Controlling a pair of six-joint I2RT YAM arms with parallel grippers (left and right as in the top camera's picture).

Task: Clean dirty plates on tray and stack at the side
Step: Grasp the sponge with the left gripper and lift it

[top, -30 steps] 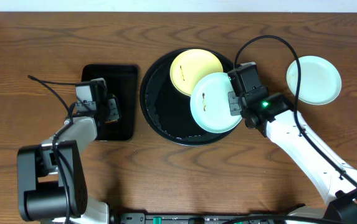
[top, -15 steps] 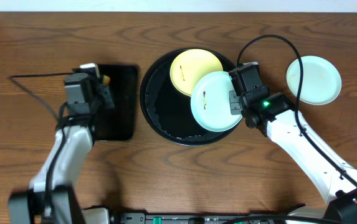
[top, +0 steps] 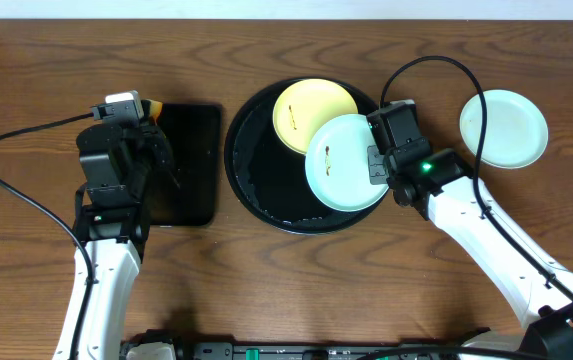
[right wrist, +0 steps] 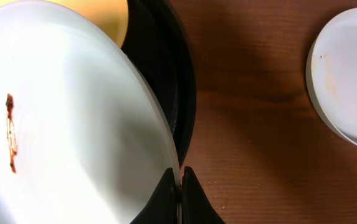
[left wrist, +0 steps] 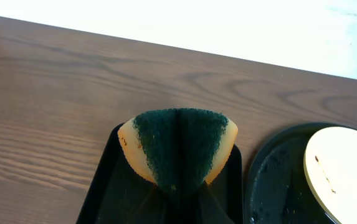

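Note:
The round black tray point(top: 256, 170) holds a pale yellow plate point(top: 301, 108) with a brown smear. My right gripper point(top: 374, 165) is shut on the rim of a mint-blue plate point(top: 341, 170), smeared brown, held tilted over the tray's right side; the right wrist view shows the fingers point(right wrist: 179, 186) pinching its edge point(right wrist: 72, 124). A second mint-blue plate point(top: 506, 128) lies on the bare wood at the right point(right wrist: 349, 81). My left gripper point(top: 151, 125) is shut on a folded yellow-and-green sponge point(left wrist: 178, 149), held above the rectangular tray.
A small rectangular black tray point(top: 188, 165) lies left of the round tray. Cables run across the wood at far left and over the plate on the right. The table's back edge lies along the top.
My left arm has lifted and moved back-left from the rectangular tray with the sponge in its jaws. The right arm and its plate have not moved.

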